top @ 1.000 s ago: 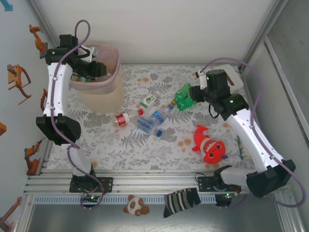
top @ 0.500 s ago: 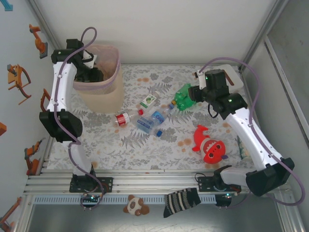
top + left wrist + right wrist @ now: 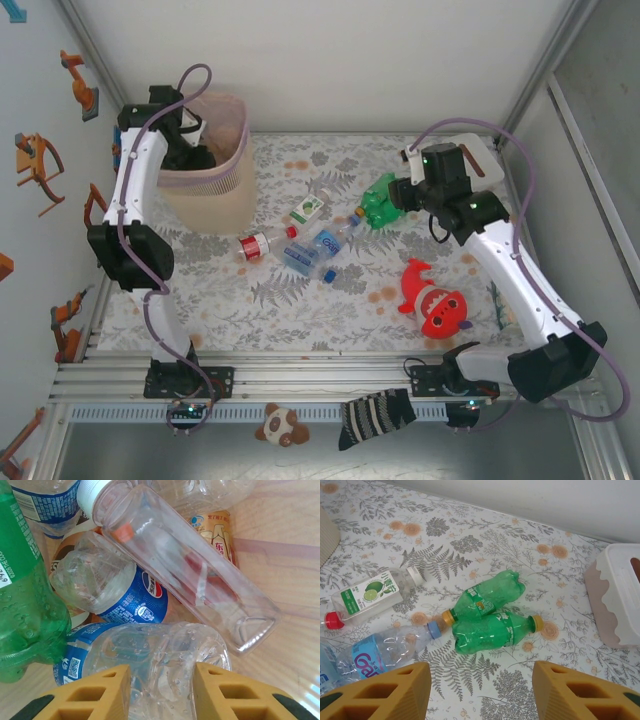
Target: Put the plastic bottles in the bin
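Fingers of the left gripper (image 3: 162, 677) stand narrowly apart deep in the bin (image 3: 205, 200), over a crumpled clear bottle (image 3: 160, 652) on the pile; whether they pinch it is unclear. The right gripper (image 3: 480, 672) hangs wide and empty above two green bottles (image 3: 492, 630) on the table (image 3: 530, 530), seemingly lining up on them.

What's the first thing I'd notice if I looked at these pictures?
Probably the bright red plush toy on the right side of the flowery table. Next come two green bottles lying side by side just ahead of the right hand. Then the beige bin at the far left, with other bottles heaped inside under the left hand.
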`<state>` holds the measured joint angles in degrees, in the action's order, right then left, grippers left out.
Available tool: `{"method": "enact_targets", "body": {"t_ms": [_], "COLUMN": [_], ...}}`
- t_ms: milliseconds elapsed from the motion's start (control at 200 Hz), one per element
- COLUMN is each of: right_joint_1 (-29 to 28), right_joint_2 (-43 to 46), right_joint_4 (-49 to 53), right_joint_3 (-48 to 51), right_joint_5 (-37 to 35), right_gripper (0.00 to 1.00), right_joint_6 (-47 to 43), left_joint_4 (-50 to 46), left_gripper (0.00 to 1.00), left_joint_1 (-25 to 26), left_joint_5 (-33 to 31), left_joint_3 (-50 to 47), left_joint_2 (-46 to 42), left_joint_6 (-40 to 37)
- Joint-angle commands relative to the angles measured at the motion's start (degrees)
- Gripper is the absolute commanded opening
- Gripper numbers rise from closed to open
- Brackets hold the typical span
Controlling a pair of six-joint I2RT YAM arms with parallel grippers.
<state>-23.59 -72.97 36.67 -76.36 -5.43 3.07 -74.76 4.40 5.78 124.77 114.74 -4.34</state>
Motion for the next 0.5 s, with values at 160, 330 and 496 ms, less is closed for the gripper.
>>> {"method": "enact_targets", "body": {"t_ms": [160,330,496], "right_joint_1": [-0.76,-0.83,-0.83], "right_joint_2": [-0.29,-1.29,-3.34], "right_joint_4": [-0.28,-0.19,1.31], "right_joint_3": [-2.04,-1.95,-2.99], "right_joint_5": [2.39,4.84,4.98], "right_gripper": [0.56,0.56,0.56], "right_joint_6": [2.82,5.93,10.04], "left_joint_4": [0.29,0.58,1.23], "left_gripper": [0.47,0.5,0.5], "left_joint_1": [-1.81,-2.2,-2.55], "left_joint_5": [9.75,13.45,14.68], "left_joint_3": [1.64,3.71,2.62], "left_joint_2": [-4.04,-7.1,-10.0], "left_joint_6": [1.83,2.37,2.47]}}
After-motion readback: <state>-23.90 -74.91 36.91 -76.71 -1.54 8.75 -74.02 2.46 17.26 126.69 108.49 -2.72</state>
